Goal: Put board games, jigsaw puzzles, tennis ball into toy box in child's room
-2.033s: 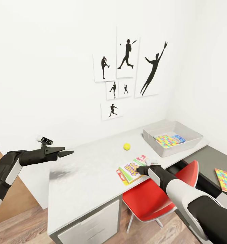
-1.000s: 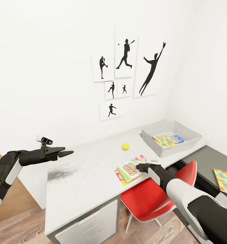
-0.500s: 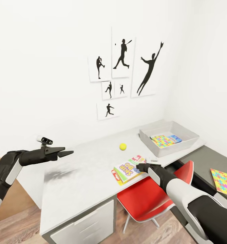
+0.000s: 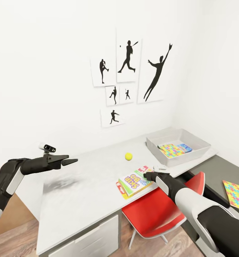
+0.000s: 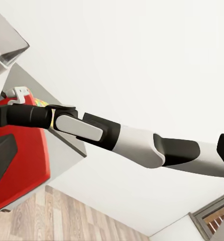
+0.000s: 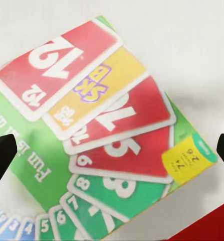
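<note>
Now hovering over one SKIP BO board game (image 4: pixel 134 181), right gripper (image 6: pixel 112 150) spread wide.
Sitting at twelve o'clock: one tennis ball (image 4: pixel 128 156); left gripper (image 4: pixel 71 161) spread wide, holding nothing.

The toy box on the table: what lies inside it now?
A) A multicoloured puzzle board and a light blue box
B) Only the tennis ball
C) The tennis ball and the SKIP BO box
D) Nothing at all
A: in the head view the toy box holds a multicoloured puzzle board and a light blue box, while the tennis ball and the SKIP BO box lie on the table.
</note>
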Robot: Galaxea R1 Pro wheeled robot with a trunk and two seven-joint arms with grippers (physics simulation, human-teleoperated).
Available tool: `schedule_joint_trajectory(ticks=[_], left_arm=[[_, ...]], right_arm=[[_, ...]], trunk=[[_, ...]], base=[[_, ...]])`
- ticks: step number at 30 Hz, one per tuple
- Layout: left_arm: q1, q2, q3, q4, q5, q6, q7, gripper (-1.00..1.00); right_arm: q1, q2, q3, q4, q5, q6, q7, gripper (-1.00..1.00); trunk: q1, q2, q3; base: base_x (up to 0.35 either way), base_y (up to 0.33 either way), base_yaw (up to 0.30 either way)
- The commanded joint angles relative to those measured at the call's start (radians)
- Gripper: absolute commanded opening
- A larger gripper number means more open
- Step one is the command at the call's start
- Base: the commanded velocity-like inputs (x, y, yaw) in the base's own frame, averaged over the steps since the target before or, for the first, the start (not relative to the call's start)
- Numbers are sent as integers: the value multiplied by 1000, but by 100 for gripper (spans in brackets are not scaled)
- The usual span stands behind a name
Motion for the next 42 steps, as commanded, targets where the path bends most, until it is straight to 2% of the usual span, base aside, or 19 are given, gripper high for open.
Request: schedule_joint_trajectory(ticks=[1,22,42], left_arm=[[-1,1,-3,0,0,11,-5,100],[-1,1,-2,-1,0,11,-5,100],[-1,2,-1,-1,0,11,-5,100]], right_arm=[[0,-1,8,-3,-9,6,-7,100],[-1,0,8,-1,-9,9,-7,100],[-2,-2,8,11,-11,47,-7,100]], trunk=[[0,-1,-1],[0,-1,-1],[0,-1,-1]], base=[[96,-30,0],[42,-4,0],[0,0,0]])
